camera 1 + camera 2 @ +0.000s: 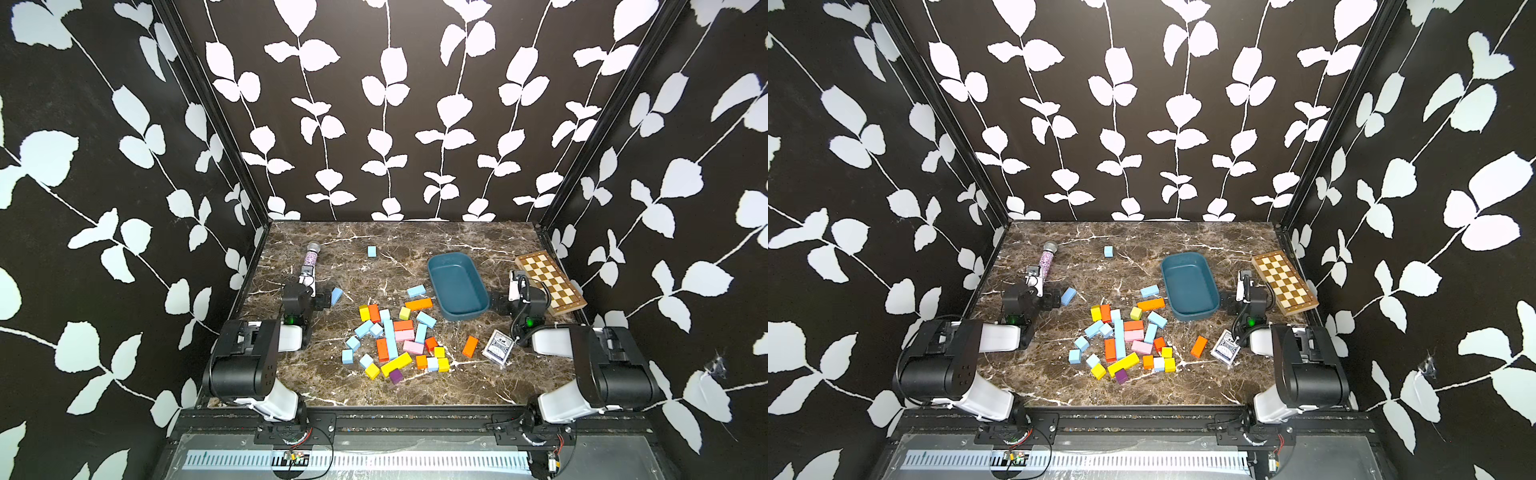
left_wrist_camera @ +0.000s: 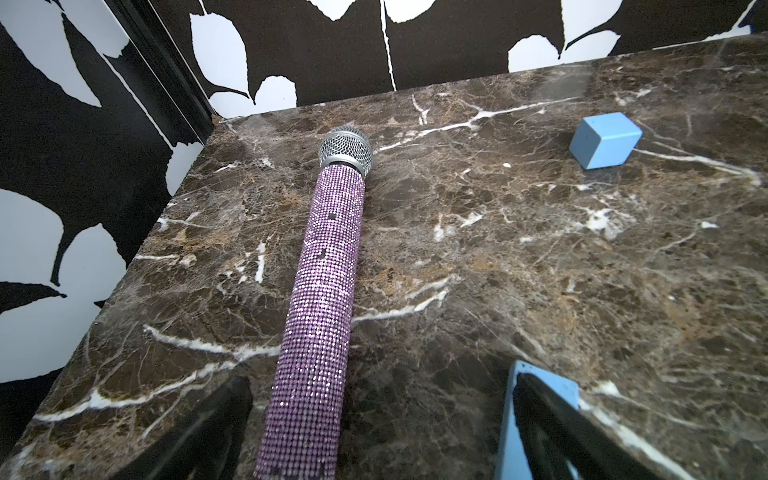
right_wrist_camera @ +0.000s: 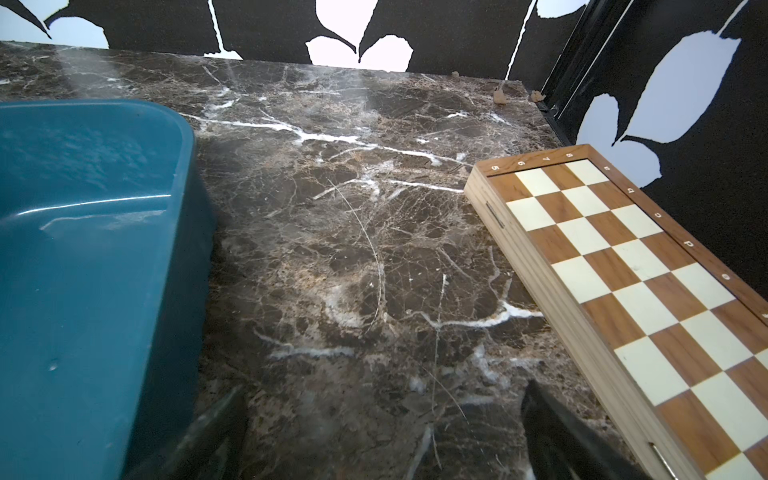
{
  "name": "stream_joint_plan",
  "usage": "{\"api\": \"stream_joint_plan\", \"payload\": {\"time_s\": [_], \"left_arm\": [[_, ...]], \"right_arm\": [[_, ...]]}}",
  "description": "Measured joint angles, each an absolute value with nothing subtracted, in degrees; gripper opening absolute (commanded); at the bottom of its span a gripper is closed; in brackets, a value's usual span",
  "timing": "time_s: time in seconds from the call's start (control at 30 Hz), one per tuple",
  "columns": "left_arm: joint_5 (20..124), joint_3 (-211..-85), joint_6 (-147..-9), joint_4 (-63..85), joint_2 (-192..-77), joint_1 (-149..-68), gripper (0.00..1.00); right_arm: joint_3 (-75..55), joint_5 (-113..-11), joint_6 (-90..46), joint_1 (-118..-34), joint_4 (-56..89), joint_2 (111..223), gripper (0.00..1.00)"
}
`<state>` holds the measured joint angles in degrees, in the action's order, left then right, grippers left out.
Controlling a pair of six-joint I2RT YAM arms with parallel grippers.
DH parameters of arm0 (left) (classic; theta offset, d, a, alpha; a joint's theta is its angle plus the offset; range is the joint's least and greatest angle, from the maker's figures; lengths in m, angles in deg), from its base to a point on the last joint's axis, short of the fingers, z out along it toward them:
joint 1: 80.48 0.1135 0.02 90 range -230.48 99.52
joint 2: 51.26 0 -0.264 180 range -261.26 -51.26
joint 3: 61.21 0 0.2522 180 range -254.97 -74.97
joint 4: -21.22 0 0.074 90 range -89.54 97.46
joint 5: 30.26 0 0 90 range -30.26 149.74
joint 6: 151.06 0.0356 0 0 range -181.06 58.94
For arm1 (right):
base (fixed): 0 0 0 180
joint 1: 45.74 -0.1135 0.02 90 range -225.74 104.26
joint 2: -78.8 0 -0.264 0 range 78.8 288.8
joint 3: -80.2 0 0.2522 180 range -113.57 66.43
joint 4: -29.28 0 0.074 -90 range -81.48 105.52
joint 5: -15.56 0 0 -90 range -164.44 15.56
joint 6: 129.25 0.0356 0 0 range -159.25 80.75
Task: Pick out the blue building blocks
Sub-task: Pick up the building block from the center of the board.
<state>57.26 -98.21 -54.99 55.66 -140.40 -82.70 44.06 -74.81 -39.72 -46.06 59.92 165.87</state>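
Sorting is only beginning: few blue blocks point(image 1: 390, 338) are sitting apart yet.
Most are lying mixed with orange, yellow and pink ones in the pile at the middle. One cube point(image 1: 371, 251) is lying alone near the back, and a short bar is resting just beside the left gripper point(image 2: 382, 380). The tray point(image 1: 457, 286) is standing empty — likely where they are going. The left gripper and the right gripper point(image 3: 386, 390) are both gaping wide, holding nothing. The blocks are looking matte, pale sky-blue — cubes, short bars, one long bar.
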Motion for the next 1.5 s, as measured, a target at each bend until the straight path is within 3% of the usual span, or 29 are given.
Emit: {"api": "stream_joint_plan", "payload": {"time_s": [0.17, 0.37, 0.63, 0.8, 0.97, 1.17, 1.5], "left_arm": [[57.2, -98.2, -55.0, 55.7, -140.4, -82.7, 0.99], [57.2, -98.5, -54.9, 54.3, -139.9, -82.7, 0.99], [59.6, -102.6, -53.4, 42.0, -125.5, -82.7, 0.99], [62.3, -115.2, -53.1, 23.6, -123.2, -82.7, 0.99], [64.5, -128.6, -54.8, 4.8, -127.5, -82.7, 0.99], [66.3, -130.4, -59.4, -6.0, -128.5, -82.7, 0.99], [69.2, -135.1, -59.8, -13.4, -133.2, -82.7, 0.99]], "right_arm": [[43.8, -75.7, -39.5, -46.1, 58.8, 165.2, 0.99], [35.1, -77.4, -36.6, -46.1, 39.9, 155.7, 0.99], [23.1, -75.5, -24.9, -46.8, 13.8, 145.7, 0.99], [18.0, -76.8, -22.7, -56.0, -0.1, 145.8, 0.99], [8.9, -77.5, -19.6, -66.8, -10.2, 151.5, 0.99], [-6.7, -78.2, -16.4, -77.3, -19.2, 165.4, 0.99], [-21.8, -77.0, -12.6, -87.4, -22.9, 182.9, 0.82]]}}
